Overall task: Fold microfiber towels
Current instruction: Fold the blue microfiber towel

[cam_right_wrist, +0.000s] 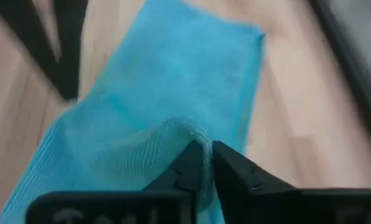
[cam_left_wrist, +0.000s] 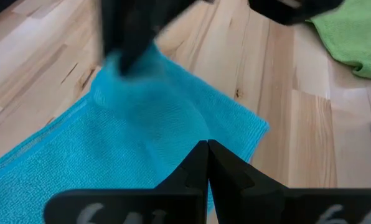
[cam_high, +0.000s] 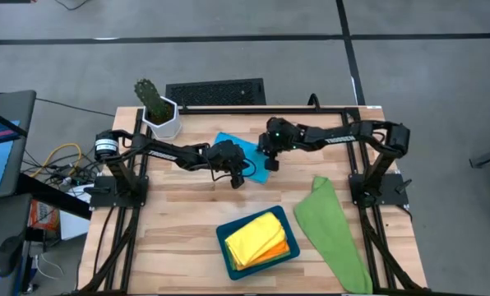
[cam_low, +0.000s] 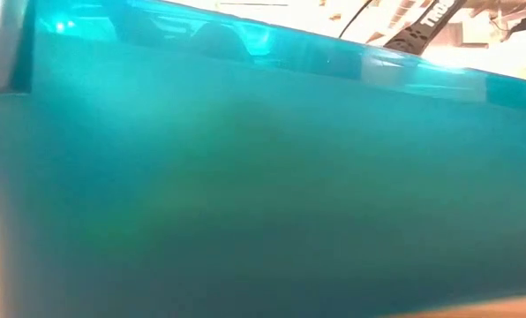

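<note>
Two dark arms meet over the far middle of the light wooden slatted table (cam_high: 187, 205), both at the bright sky-blue microfiber towel (cam_high: 243, 150), which lies there partly hidden beneath them. The right gripper (cam_right_wrist: 203, 163) is closed on a raised fold of this towel; the right wrist view shows a ridge of blue cloth pinched between its two fingertips, with the remaining cloth spread flat on the wood beyond. The left gripper (cam_left_wrist: 207, 163) is clenched tight, its fingertips pressed together just above or on the towel's near part; the left wrist view does not settle whether any cloth is caught between them, and none is visible there.

One loose green microfiber towel (cam_high: 334, 234) lies crumpled along the right side of the table, well apart from the blue one, reaching toward the near edge. The rigid dark teal rectangular tray (cam_high: 225, 247) sits at the near middle and holds a folded yellow microfiber towel (cam_high: 253, 234) on top of an orange microfiber towel (cam_high: 278, 249), of which only an edge shows. A potted green cactus in a white pot (cam_high: 159, 115) stands at the far left corner. The low view is almost wholly filled by the tray's wall.
</note>
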Robot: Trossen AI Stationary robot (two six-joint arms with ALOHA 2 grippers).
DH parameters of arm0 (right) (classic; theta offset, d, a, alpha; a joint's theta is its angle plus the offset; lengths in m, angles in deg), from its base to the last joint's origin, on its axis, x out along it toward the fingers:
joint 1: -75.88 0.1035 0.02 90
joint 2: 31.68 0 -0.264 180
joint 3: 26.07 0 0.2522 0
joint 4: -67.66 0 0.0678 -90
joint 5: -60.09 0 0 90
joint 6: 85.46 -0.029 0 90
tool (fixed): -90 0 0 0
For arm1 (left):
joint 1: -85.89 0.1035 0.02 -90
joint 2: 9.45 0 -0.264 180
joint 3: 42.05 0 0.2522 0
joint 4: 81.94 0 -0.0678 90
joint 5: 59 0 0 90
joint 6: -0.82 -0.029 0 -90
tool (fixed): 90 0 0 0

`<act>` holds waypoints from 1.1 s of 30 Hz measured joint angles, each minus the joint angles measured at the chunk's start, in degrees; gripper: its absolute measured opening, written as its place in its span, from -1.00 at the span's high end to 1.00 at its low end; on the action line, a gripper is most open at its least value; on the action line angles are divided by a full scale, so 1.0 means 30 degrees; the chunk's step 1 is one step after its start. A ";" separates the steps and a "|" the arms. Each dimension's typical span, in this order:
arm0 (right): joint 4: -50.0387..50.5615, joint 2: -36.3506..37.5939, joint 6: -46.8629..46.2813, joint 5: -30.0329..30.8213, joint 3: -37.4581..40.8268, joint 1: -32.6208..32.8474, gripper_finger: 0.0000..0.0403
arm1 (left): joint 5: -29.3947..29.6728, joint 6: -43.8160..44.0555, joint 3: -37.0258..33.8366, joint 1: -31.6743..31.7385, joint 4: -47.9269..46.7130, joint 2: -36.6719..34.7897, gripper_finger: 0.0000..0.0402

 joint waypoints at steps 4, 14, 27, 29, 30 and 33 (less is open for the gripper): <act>-0.0036 0.0003 0.0119 0.0118 -0.0623 -0.0119 0.50 | 0.0000 0.0012 0.0000 0.0000 -0.0083 0.0000 1.00; 0.1736 0.2636 -0.2015 -0.0905 -0.1072 -0.0742 0.00 | 0.0469 0.0022 0.0000 0.0000 -0.0472 0.0015 1.00; 0.1154 0.3574 -0.4422 -0.4138 0.2028 0.0491 0.04 | -0.2053 0.0001 -0.0066 0.0457 -0.0586 0.1552 1.00; 0.1051 0.3287 -0.4599 -0.4051 0.2207 0.0862 0.04 | -0.2124 -0.0482 -0.0066 0.0326 -0.0567 0.1552 1.00; 0.0742 0.3148 -0.4676 -0.4023 0.2207 0.0991 0.04 | -0.1987 -0.0674 -0.0066 0.0290 -0.0567 0.1552 1.00; 0.0529 0.2942 -0.5008 -0.3907 0.2230 0.1156 0.05 | -0.1542 -0.0745 -0.0066 0.0262 -0.0643 0.1552 1.00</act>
